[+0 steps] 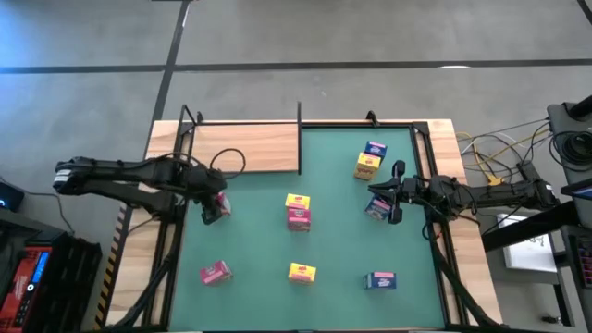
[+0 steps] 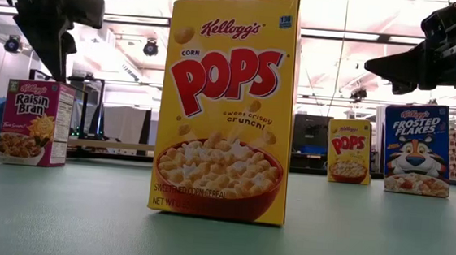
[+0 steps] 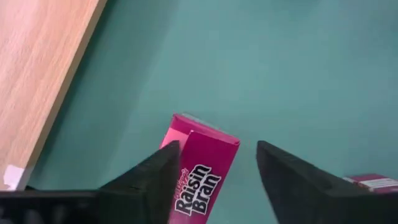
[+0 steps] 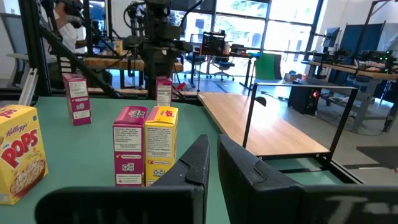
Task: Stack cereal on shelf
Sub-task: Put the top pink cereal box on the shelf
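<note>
Left hand (image 3: 214, 171) straddles Raisin Bran box (image 3: 202, 168) (fingers parted).

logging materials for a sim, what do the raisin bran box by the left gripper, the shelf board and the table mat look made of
Raisin Bran box: thin printed cardboard, slightly glossy, with folded top edges.
Shelf board: light wood or wood laminate, matte; straight grain lines show, so it could be veneer.
Table mat: smooth green sheet, matte, evenly coloured; probably rubber or vinyl, hard to tell.
</note>
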Controlling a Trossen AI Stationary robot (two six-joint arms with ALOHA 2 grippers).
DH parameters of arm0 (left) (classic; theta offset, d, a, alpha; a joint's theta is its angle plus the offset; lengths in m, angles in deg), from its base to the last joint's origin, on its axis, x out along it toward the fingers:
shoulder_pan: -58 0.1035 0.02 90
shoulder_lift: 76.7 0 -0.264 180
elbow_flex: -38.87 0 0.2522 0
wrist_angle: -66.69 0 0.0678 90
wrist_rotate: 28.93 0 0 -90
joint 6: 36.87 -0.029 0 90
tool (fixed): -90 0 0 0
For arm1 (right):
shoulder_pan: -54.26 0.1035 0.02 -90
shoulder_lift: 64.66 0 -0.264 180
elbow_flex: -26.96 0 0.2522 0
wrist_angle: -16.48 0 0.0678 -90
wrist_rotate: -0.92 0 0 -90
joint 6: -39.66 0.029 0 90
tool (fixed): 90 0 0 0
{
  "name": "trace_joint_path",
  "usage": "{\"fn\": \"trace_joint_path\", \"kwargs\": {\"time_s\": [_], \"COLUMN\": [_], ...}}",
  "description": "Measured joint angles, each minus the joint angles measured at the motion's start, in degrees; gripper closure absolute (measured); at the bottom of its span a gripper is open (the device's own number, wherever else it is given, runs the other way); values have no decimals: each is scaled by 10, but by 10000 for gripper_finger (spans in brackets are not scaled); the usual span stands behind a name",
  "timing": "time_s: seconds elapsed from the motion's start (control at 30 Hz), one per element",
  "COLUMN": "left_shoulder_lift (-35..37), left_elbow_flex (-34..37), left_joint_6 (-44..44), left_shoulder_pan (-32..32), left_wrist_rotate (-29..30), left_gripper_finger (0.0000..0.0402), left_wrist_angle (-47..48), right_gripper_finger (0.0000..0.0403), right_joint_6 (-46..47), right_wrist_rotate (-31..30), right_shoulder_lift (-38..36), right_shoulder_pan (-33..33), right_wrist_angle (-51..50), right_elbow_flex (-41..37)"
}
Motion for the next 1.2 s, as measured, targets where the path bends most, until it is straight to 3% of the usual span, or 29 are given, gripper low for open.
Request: {"fn": "trace_joint_path", "kwargs": {"time_s": [0.2,0.33,0.73,0.93,1.2], "left_shoulder_lift": [-36,-57,-57,-57,-57], "left_elbow_flex": [-13,-17,-50,-70,-29], "left_joint_6": [-33,-46,-44,-61,-66], "left_shoulder_pan": [0,0,-6,-5,-5], "left_wrist_rotate": [0,8,-23,28,37], "left_gripper_finger": [99,73,70,70,70], "left_wrist_angle": [11,18,39,75,80], "right_gripper_finger": [380,380,380,380,380], "right_joint_6": [0,0,0,0,0], "right_wrist_rotate": [0,0,0,0,0], "right_shoulder_lift": [0,0,0,0,0], "right_shoulder_pan": [0,0,0,0,0], "right_wrist_angle": [0,0,0,0,0], "right_elbow_flex": [0,0,0,0,0]}}
